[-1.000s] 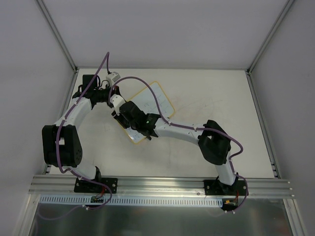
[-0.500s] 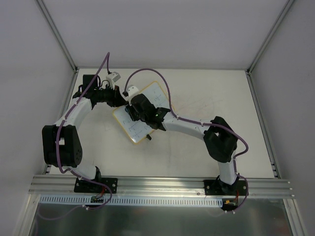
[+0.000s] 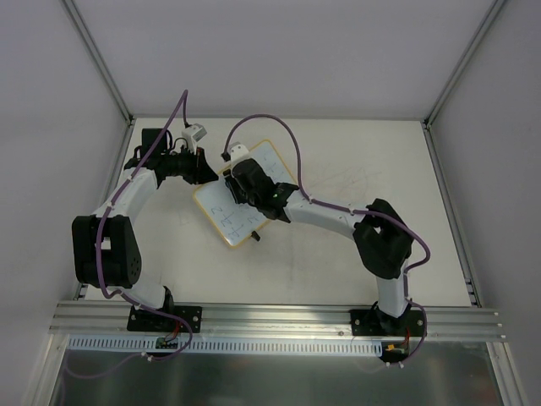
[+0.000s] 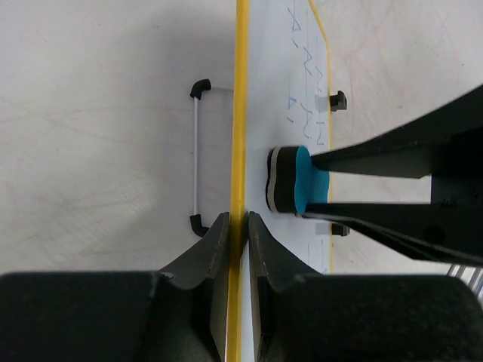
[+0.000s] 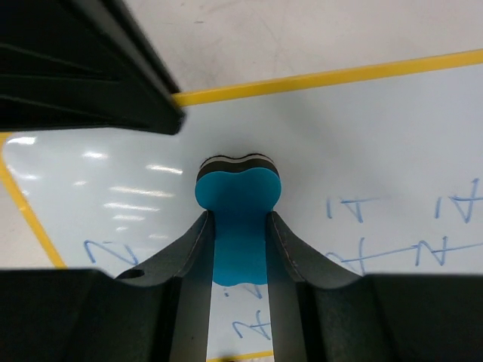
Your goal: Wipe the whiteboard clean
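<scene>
The whiteboard (image 3: 224,216) lies askew, upper left of centre on our bench (image 3: 363,161). Our left claw (image 4: 238,226) pinches its yellow rim. Our right claw (image 5: 238,226) pinches the blue eraser (image 5: 238,188) on the board, just beside that edge. Bench stretches wide to the right.

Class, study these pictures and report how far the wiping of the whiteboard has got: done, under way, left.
Done: the left gripper clamps the whiteboard by its yellow rim, and the right gripper grips the blue eraser. Under way: the eraser's dark face sits against the board. Left: blue writing across much of the board, so most wiping is not yet done.
</scene>
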